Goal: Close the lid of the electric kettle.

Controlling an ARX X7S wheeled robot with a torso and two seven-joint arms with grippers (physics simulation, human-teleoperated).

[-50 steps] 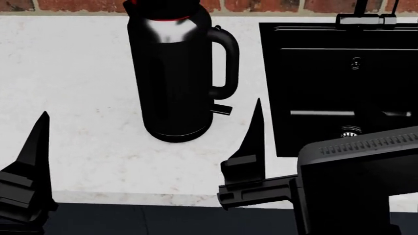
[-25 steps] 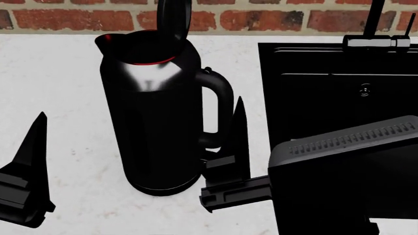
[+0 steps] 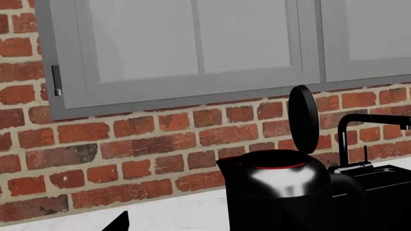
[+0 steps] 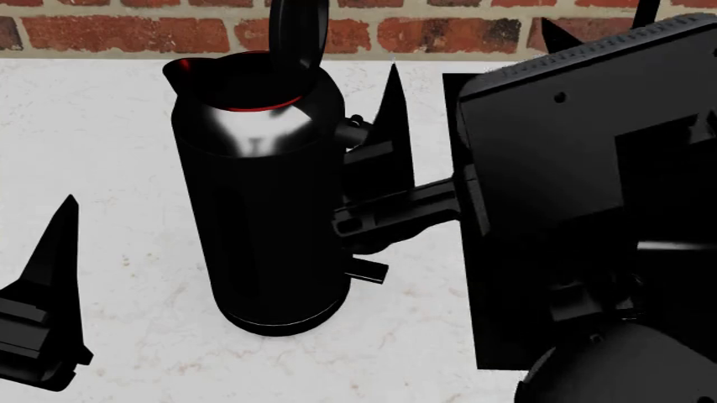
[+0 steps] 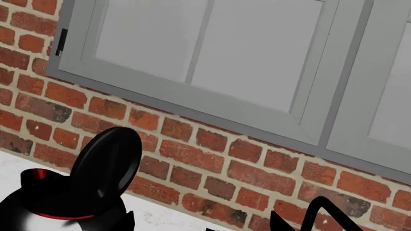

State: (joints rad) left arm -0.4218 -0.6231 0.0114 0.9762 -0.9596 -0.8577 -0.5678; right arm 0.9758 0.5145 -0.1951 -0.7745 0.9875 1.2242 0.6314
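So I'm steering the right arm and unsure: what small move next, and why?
Probably raise the right hand a bit further and bring it behind the lid, which stands upright over the electric kettle and its red-ringed mouth. The hand sits beside the handle, below the lid's top, so it cannot push it down yet.

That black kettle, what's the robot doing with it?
The robot is trying to shut the electric kettle that stands on the white counter. Its lid is flipped up, standing almost straight above the red-ringed mouth, so the kettle is open. The right gripper is up beside the kettle's handle side, near the top, but it is not touching the lid yet. The left gripper waits low down, away from the kettle, holding nothing.
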